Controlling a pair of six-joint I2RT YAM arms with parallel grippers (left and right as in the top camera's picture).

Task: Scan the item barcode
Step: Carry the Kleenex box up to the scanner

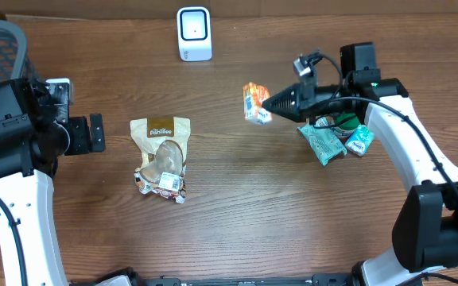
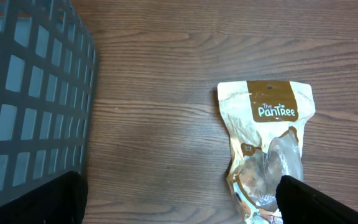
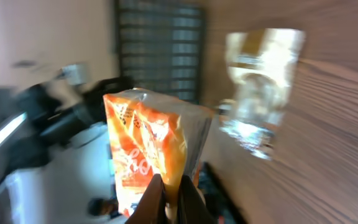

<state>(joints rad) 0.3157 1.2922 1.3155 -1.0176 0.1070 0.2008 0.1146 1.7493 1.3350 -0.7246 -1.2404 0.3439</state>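
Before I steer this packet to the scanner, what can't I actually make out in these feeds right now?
1. Barcode on the orange packet: the right wrist view is blurred, and in the overhead view the packet is too small to read.
2. Lower end of the Pantree pouch: in the left wrist view it is cut off by the frame's bottom edge.
3. Teal packets: in the overhead view they are partly covered by the right arm, and their labels are too small.
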